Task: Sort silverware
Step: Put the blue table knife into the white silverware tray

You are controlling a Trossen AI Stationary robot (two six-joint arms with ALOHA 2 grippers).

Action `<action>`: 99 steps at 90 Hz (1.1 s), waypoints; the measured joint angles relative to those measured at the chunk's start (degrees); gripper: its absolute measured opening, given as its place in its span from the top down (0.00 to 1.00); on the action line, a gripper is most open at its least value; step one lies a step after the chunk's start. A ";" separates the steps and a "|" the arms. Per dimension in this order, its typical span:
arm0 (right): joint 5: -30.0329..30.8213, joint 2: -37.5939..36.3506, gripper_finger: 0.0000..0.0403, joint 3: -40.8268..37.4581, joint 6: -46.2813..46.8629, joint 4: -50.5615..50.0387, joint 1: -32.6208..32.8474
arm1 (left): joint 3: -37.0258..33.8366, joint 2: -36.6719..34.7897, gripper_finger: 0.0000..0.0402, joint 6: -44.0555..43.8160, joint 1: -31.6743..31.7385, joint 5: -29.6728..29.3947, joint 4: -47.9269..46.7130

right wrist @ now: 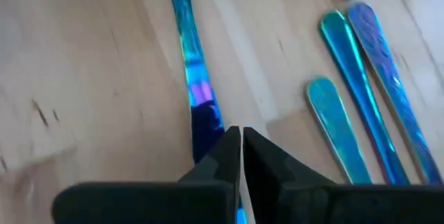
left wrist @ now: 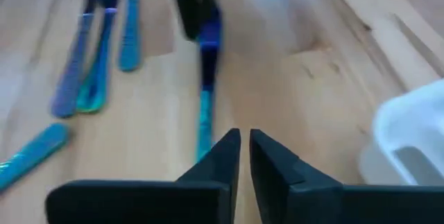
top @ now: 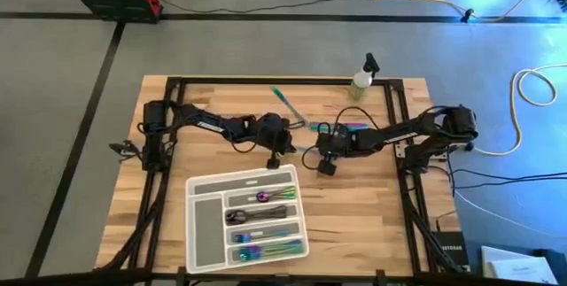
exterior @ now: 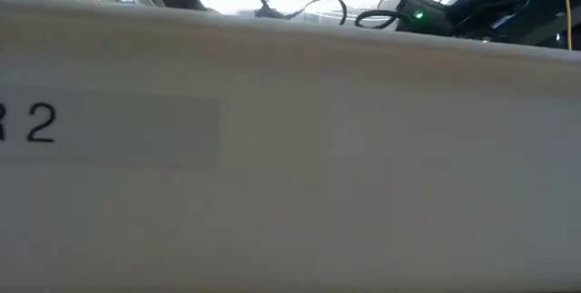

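Note:
A slim iridescent blue-teal piece of silverware point(right wrist: 189, 57) lies on the wooden table between my two grippers. My right gripper point(right wrist: 241, 137) is shut at one end of it. My left gripper point(left wrist: 244, 148) is at its other end point(left wrist: 202, 130), fingers drawn to a narrow slit with bare wood showing between them; that end runs under one finger. More loose pieces point(left wrist: 94, 78) lie beside it, flat on the table. In the high view both grippers point(top: 275, 158) point(top: 324, 164) meet just beyond the white tray point(top: 202, 224), which holds sorted pieces point(top: 266, 233). My right gripper closes on the piece's dark blue end point(right wrist: 207, 130), with a strip of blue showing in the slit between the fingers. The fingers point(left wrist: 189, 9) come down on it from above. The piece looks flat on the wood. Whether my left gripper touches the piece, I cannot tell.
A small spray bottle point(top: 361, 78) stands at the table's far edge, with other loose pieces point(top: 288, 104) point(top: 353, 127) near it. The tray's white wall point(exterior: 290, 166) fills the low view. A corner of the tray point(left wrist: 409, 141) is close beside my left gripper.

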 joint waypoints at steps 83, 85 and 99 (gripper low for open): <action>2.33 -18.49 1.00 -20.23 18.19 10.39 4.32 | 0.05 -4.17 1.00 -0.22 -8.18 -5.13 20.73; 2.33 -18.51 1.00 -20.24 18.19 10.59 4.32 | 0.07 -4.17 1.00 -0.22 -8.18 -5.08 20.69; 0.29 -18.52 1.00 -20.16 17.48 11.20 4.32 | 0.07 -4.17 1.00 -0.22 -8.07 -5.22 20.36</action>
